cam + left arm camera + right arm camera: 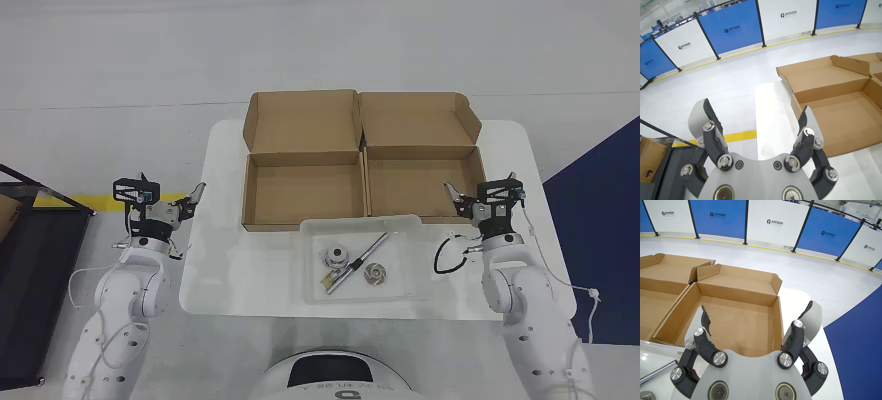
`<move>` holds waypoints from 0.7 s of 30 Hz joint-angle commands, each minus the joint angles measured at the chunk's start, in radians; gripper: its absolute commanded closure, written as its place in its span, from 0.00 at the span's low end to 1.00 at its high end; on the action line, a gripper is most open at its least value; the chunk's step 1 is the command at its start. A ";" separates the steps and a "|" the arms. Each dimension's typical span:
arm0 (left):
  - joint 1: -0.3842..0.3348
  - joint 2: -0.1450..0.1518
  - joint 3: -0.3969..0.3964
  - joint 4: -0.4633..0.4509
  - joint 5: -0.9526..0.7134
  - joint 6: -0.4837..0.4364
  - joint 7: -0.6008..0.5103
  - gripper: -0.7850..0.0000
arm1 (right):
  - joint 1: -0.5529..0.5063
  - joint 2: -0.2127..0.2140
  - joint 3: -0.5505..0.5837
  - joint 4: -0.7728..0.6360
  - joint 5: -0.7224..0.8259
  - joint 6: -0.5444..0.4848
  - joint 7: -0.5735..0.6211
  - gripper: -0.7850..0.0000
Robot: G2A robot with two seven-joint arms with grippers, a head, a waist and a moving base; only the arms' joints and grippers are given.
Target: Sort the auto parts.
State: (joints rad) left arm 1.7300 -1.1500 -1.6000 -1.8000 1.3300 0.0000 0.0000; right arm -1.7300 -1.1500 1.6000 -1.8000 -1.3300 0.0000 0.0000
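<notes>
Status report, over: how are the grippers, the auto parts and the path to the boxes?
Left gripper open, right gripper open, both empty. Auto parts all in tray, none in boxes. Nothing in the way.

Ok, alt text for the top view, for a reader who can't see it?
A clear tray holding a metal rod and two round metal parts sits on a table in front of two open, empty cardboard boxes. The left gripper, open, is at the table's left edge; the right gripper, open, by the right box.

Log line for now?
left tool open | right tool open | auto parts in tray | left box empty | right box empty
</notes>
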 commanded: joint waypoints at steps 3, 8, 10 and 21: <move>0.000 0.000 0.000 0.000 0.000 0.000 0.000 0.00 | 0.000 0.000 0.000 0.000 0.000 0.000 0.000 0.00; 0.000 0.000 0.000 0.000 0.000 0.000 0.000 0.00 | 0.000 0.000 0.000 0.000 0.000 0.000 0.000 0.00; 0.000 0.000 0.000 0.000 0.000 0.000 0.000 0.00 | -0.007 0.000 -0.025 -0.028 -0.034 -0.024 0.003 0.00; 0.000 0.000 0.000 0.000 0.000 0.000 0.000 0.00 | -0.044 0.004 -0.113 -0.129 -0.125 -0.199 0.048 0.00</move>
State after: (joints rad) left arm 1.7300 -1.1500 -1.6000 -1.8000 1.3300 0.0000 0.0000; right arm -1.7743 -1.1461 1.4860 -1.9297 -1.4556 -0.2011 0.0489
